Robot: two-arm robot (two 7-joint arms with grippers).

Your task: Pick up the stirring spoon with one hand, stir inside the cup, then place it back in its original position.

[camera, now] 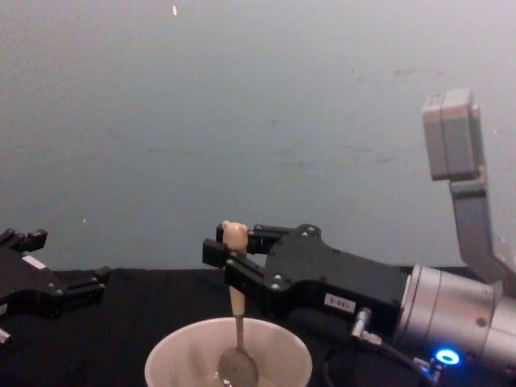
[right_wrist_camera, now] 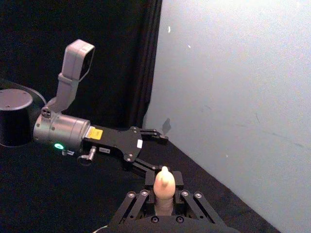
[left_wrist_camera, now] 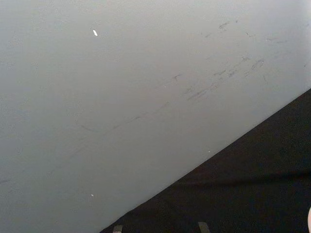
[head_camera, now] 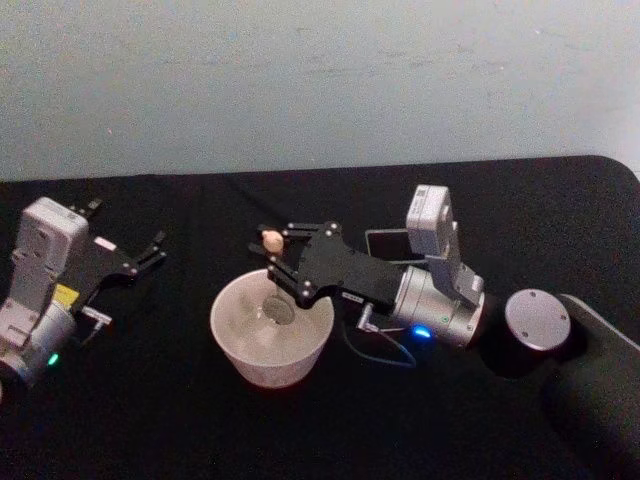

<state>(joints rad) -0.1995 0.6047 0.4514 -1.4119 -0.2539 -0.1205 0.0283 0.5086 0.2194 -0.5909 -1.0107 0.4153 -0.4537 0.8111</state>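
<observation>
The cream-white cup (head_camera: 232, 335) stands at the middle of the black table. My right gripper (head_camera: 268, 251) hovers over its far rim, shut on the stirring spoon (camera: 237, 300). The spoon hangs upright, its bear head (camera: 235, 233) sticking up above the jaws and its metal bowl (camera: 239, 369) down inside the cup (camera: 173, 353). The right wrist view looks down on the bear head (right_wrist_camera: 164, 186) between the pads. The dark grey holder (head_camera: 387, 243) sits behind the right gripper, partly hidden by the arm. My left gripper (head_camera: 128, 232) rests open at the far left, holding nothing.
A black cloth covers the table (head_camera: 180, 420), and a pale wall (head_camera: 320, 80) runs along its far edge. A thin cable (head_camera: 385, 352) loops beside the right wrist, close to the cup. Bare cloth lies between the cup and the left gripper.
</observation>
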